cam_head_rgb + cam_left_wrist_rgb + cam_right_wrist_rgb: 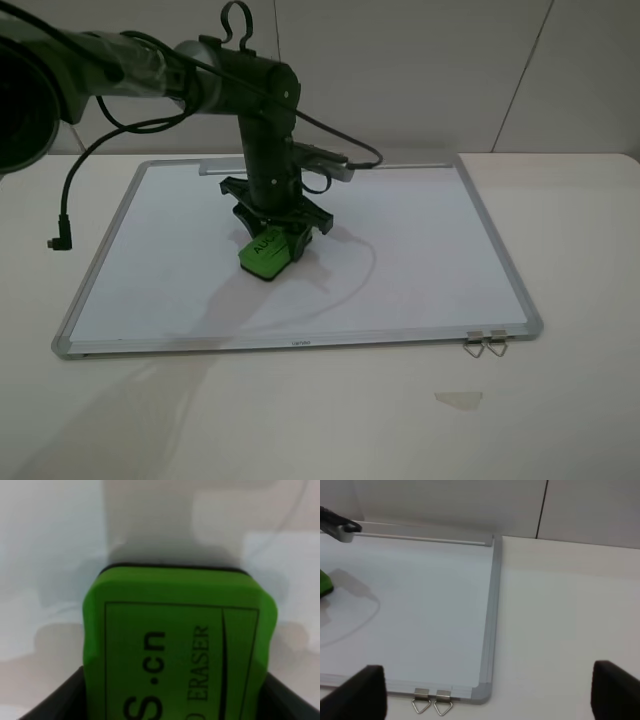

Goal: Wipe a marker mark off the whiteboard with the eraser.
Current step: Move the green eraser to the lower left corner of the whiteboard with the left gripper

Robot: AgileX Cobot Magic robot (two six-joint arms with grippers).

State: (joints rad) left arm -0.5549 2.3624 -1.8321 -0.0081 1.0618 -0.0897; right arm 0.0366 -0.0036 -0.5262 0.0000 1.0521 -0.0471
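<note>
The eraser (268, 252) sat just left of centre in the high view, over the middle of the whiteboard (420, 260). It was clamped between the fingers of the left pincer (275, 228). In the left wrist view its green lettered top filled the frame, with a dark finger (52, 705) at each side. It looked tilted, near edge low; whether it touched the board I could not tell. No mark showed on the bare white surface, so it was either under the eraser or gone. The right pincer (485, 692) hung empty, fingers wide apart, well above the table and out of the high view. Two risks, as I judged them: a tilted eraser would wipe with one edge only and miss or smear the mark, and hard pressure could slide the unheld board across the table (560, 400).
</note>
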